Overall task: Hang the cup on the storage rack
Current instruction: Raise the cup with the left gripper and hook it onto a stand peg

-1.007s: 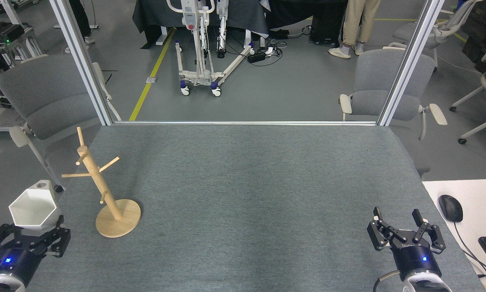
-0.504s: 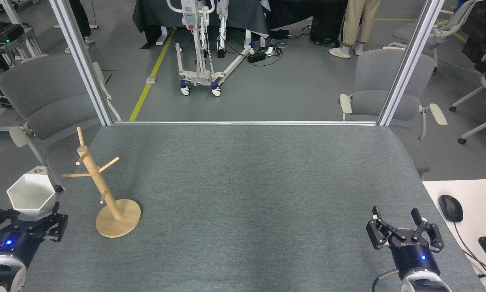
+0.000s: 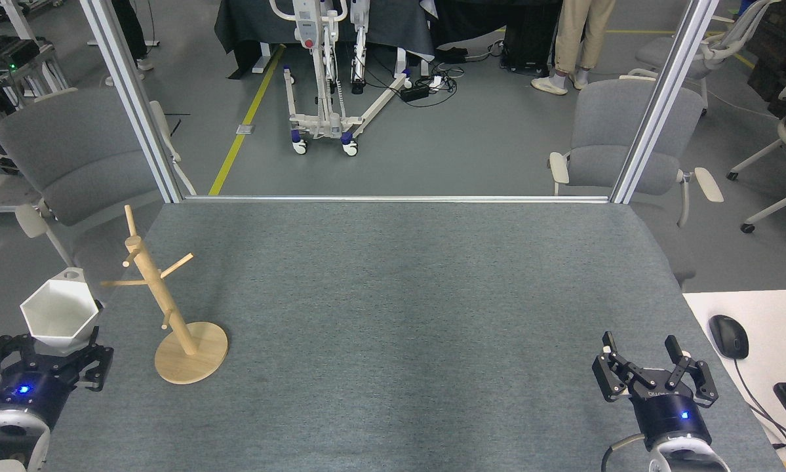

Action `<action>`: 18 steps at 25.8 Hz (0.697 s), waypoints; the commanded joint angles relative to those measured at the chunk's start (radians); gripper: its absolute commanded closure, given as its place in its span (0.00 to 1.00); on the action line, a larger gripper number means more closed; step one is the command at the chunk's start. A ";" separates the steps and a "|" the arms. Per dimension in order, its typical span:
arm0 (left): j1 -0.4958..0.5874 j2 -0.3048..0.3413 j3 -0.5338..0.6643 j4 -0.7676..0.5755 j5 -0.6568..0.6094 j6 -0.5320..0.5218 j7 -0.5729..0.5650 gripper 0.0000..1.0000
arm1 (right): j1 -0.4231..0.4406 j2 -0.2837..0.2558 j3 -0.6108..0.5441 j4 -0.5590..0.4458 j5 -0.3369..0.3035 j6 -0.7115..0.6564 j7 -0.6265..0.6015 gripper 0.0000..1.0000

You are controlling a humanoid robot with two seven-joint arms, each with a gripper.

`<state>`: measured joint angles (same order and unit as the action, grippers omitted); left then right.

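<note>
White cup (image 3: 59, 314) upright, rim up, in left gripper (image 3: 42, 357).

The cup (image 3: 60, 317) is matte white, inside and out. The storage rack (image 3: 167, 313) is pale natural wood, post, pegs and round base alike. The table (image 3: 393, 314) wears a mottled grey felt. The left gripper (image 3: 42, 359) and the right gripper (image 3: 652, 377) are black, each body showing a small blue light. Beyond, a yellow line (image 3: 245, 118) crosses the grey floor, and the chairs (image 3: 619, 134) are grey with cream armrests.
</note>
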<state>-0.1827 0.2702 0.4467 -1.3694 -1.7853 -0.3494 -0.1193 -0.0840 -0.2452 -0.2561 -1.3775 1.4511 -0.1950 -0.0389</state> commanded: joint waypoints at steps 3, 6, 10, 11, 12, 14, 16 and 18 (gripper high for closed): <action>0.000 -0.019 -0.006 -0.025 -0.032 -0.002 0.001 1.00 | 0.000 0.000 0.000 0.002 0.000 0.000 -0.002 0.01; 0.003 -0.042 -0.036 -0.048 -0.066 -0.002 0.001 1.00 | -0.020 0.000 0.001 0.015 0.000 0.000 -0.002 0.01; 0.000 -0.069 -0.040 -0.054 -0.095 -0.002 0.000 1.00 | -0.040 -0.005 0.001 0.040 0.000 0.000 -0.002 0.01; 0.000 -0.074 -0.040 -0.054 -0.102 -0.002 0.000 1.00 | -0.045 -0.005 0.001 0.044 0.000 0.000 -0.002 0.01; 0.000 -0.074 -0.040 -0.054 -0.109 -0.002 0.000 1.00 | -0.046 -0.006 0.001 0.048 -0.002 0.000 -0.002 0.01; 0.000 -0.080 -0.042 -0.054 -0.123 -0.002 0.000 1.00 | -0.048 -0.006 0.000 0.054 0.000 0.000 -0.006 0.01; 0.000 -0.091 -0.042 -0.051 -0.137 -0.002 0.000 1.00 | -0.048 -0.006 0.000 0.055 0.000 0.000 -0.006 0.00; 0.000 -0.103 -0.042 -0.045 -0.151 -0.002 0.000 1.00 | -0.048 -0.006 0.000 0.055 0.000 0.000 -0.006 0.00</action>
<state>-0.1825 0.1825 0.4055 -1.4203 -1.9157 -0.3510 -0.1195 -0.1302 -0.2514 -0.2558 -1.3250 1.4504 -0.1947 -0.0437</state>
